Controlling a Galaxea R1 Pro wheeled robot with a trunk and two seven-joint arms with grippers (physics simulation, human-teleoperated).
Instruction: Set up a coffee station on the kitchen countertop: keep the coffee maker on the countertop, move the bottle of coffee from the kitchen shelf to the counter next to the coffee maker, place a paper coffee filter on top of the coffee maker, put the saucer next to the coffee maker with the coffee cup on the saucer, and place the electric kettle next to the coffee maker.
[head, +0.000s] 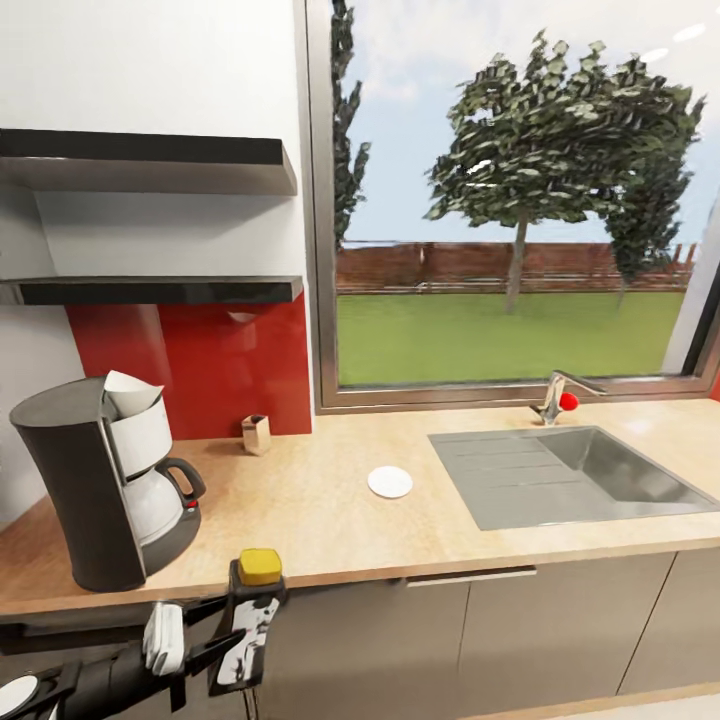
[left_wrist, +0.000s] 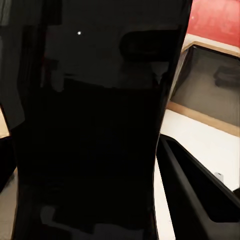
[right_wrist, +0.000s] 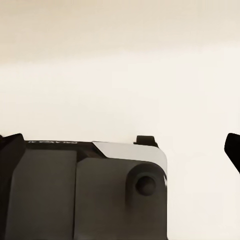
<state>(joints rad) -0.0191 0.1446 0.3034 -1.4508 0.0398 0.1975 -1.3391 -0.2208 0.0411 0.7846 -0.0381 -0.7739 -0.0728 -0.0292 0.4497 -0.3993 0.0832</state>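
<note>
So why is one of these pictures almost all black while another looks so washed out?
In the left wrist view, the camera sits close against the coffee bottle, whose glossy black body shows only faint reflections. The right wrist view faces a pale, evenly lit surface without shadows. The head view is sharp, with daylight from the window and soft shadows on the kitchen countertop.

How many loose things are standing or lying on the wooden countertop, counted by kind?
Coffee maker: 1
Paper filter on top of the coffee maker: 1
White saucer: 1
Small wooden box by the red wall: 1
Total: 4
</note>
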